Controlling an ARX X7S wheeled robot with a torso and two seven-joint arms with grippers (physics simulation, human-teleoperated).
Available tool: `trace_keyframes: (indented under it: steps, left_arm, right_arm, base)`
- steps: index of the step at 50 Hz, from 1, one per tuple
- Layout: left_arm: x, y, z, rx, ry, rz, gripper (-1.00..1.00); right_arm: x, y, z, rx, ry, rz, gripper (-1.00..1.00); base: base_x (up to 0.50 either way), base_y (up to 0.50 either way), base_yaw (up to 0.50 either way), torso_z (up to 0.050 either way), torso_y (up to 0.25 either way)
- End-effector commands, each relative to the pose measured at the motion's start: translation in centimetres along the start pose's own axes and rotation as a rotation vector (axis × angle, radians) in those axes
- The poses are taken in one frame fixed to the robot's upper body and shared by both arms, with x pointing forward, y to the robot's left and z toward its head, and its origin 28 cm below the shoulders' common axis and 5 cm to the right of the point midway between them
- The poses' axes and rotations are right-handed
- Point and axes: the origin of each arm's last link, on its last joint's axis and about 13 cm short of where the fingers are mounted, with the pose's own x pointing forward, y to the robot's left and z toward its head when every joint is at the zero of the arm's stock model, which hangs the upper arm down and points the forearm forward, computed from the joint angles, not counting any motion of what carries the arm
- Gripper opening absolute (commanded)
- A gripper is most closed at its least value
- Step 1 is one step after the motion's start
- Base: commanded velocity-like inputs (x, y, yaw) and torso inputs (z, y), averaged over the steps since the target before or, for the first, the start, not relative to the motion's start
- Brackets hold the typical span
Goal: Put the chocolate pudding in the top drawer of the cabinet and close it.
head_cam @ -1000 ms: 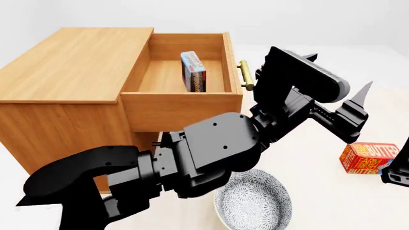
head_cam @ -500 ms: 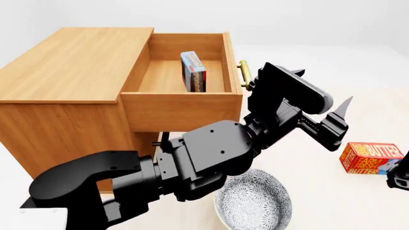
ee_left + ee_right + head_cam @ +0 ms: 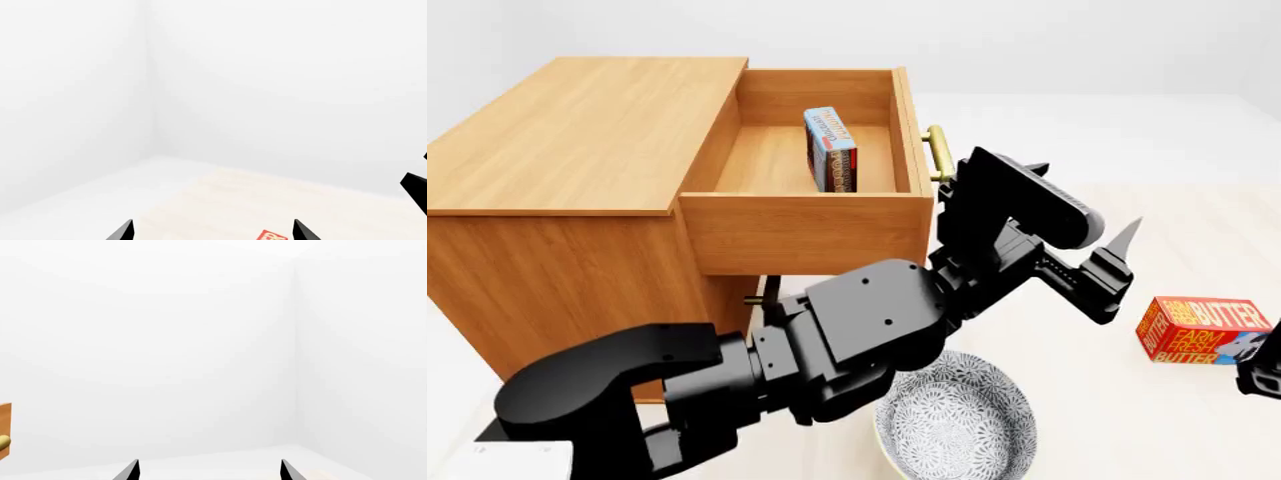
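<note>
White walls and a pale floor all round, nothing else behind the bench.

Left gripper [image 3: 1114, 262] — fingertips spread with bare air between them, holding nothing. It hangs just beyond the drawer front, pointing away from the cabinet toward the butter box [image 3: 1198, 331]. Right gripper [image 3: 208, 471] shows only two dark tips in its own wrist view, set apart and empty; in the head view just a dark corner of that arm shows at the right edge.

Outward from the left gripper: the brass handle [image 3: 936, 156] sits close behind the left arm's wrist. The top drawer [image 3: 807, 230] is pulled well out of the cabinet [image 3: 574, 130]. Inside it the chocolate pudding [image 3: 831, 150] stands on edge near the middle of the drawer floor, clear of the walls. A patterned bowl [image 3: 961, 425] sits on the floor below the left arm.

Judgement — placing is done; closing is the step in hand. Next move calls for a straight push in with the back of the left gripper, turned as it is, along the drawer's travel. Pudding on edge may tip during the push.
</note>
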Motion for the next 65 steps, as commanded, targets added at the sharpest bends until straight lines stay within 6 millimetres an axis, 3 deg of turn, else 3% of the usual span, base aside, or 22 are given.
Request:
trace_keyframes:
  steps: [1, 39, 52, 65]
  left_arm:
    - [-0.1, 0.0, -0.5, -0.001, 0.017, 0.000, 1.00]
    - [-0.9, 1.6, -2.7, -0.064, 0.106, -0.007, 1.00]
    - [-0.9, 3.2, -2.8, -0.026, 0.091, 0.085, 1.00]
    - [-1.1, 5.8, -2.6, 0.070, 0.117, 0.347, 1.00]
  right_arm:
    - [-0.2, -0.2, 0.0, 0.001, 0.003, 0.000, 1.00]
    - [-0.8, 0.3, -2.6, 0.006, 0.009, 0.004, 1.00]
    - [-0.8, 0.3, -2.6, 0.008, 0.013, 0.004, 1.00]
    - [-0.8, 0.3, -2.6, 0.010, 0.013, 0.005, 1.00]
  base:
    - [0.00, 0.00, 0.00, 0.000, 0.000]
    - [0.00, 0.00, 0.00, 0.000, 0.000]
    - [0.00, 0.00, 0.00, 0.000, 0.000]
    - [0.00, 0.00, 0.00, 0.000, 0.000]
